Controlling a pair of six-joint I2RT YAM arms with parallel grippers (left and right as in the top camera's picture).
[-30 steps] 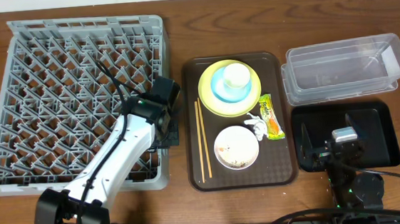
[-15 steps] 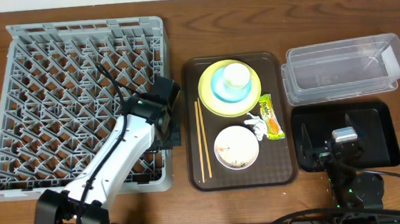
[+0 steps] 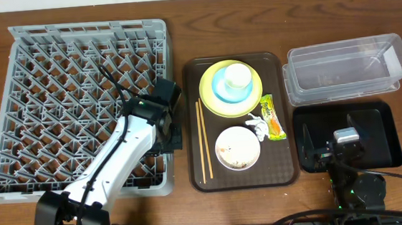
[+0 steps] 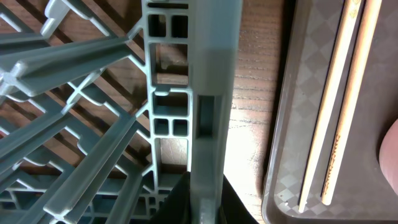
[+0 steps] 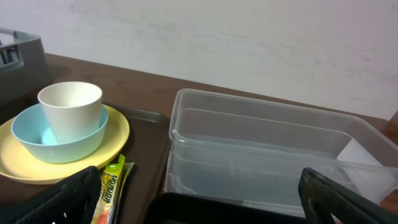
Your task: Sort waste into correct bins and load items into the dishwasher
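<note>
left claw clenched on right wall of grey dish rack, right claw spread wide over black tray

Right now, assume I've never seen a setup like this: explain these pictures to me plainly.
Two robot arms sit at a wooden table. One picture looks down from above; the other two come from a camera on each wrist. The left tool is shut on the right wall of the grey dish rack. The right tool is open and empty, over the black tray, which lies beside the clear tub. Between the arms a brown tray carries a plate with a blue bowl and white cup stacked on it, chopsticks, a white bowl with scraps, a snack wrapper and a tissue.
</note>
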